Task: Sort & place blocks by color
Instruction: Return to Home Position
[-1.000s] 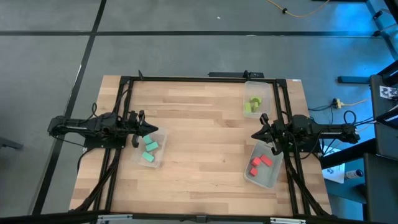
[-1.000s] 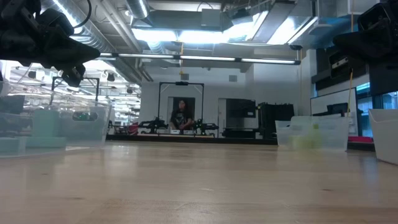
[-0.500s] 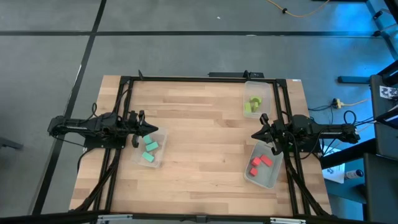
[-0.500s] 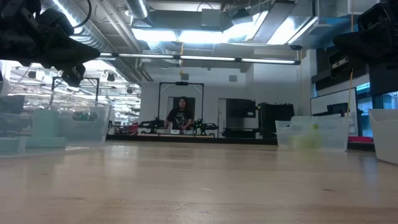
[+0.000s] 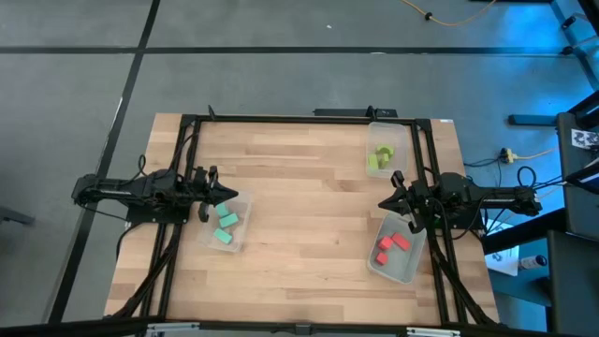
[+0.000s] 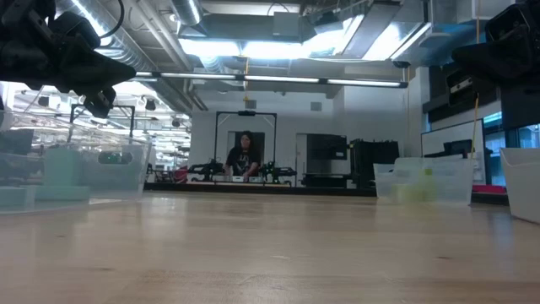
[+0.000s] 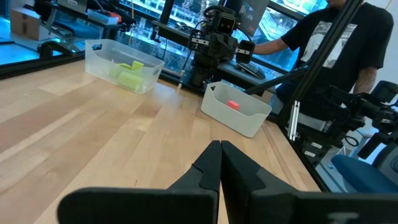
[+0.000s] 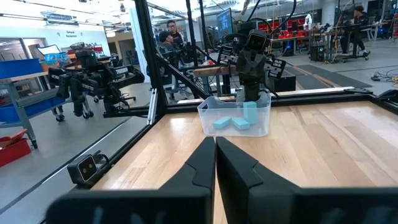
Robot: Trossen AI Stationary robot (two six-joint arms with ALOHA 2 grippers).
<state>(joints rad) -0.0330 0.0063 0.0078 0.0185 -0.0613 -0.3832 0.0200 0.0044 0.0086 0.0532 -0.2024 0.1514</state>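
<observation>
While both dark arms reach in level over the light wooden counter [image 5: 299, 187], the stock stands as follows from where I watch.

Item 1: left hand [image 5: 229, 197], at the counter's left side. Its fingers are pressed together to a single point and hold nothing. The tip sits over one end of a clear plastic rectangular tub [image 5: 241, 236]. Inside that tub lie three small teal-green rectangular blocks [image 5: 226, 225], just beside the tip and apart from it.

Item 2: right hand [image 5: 383, 204], at the counter's right side. Its fingers are likewise closed flat against each other, with nothing pinched. It points inward between two more tubs.

Item 3: second clear plastic tub [image 5: 386, 133], on the right side, to one side of the right hand. It holds lime yellow-green blocks [image 5: 378, 157], near that hand but clear of it. Their count is hard to make out from above.

Item 4: third plastic tub [image 5: 402, 267], on the other side of the right hand, with one end under that arm's wrist. Three red-pink rectangular blocks [image 5: 390, 247] lie in it, just beside the hand and untouched.

Item 5: a person in a dark shirt [image 6: 245, 157], at a bench in the room beyond the counter.
</observation>
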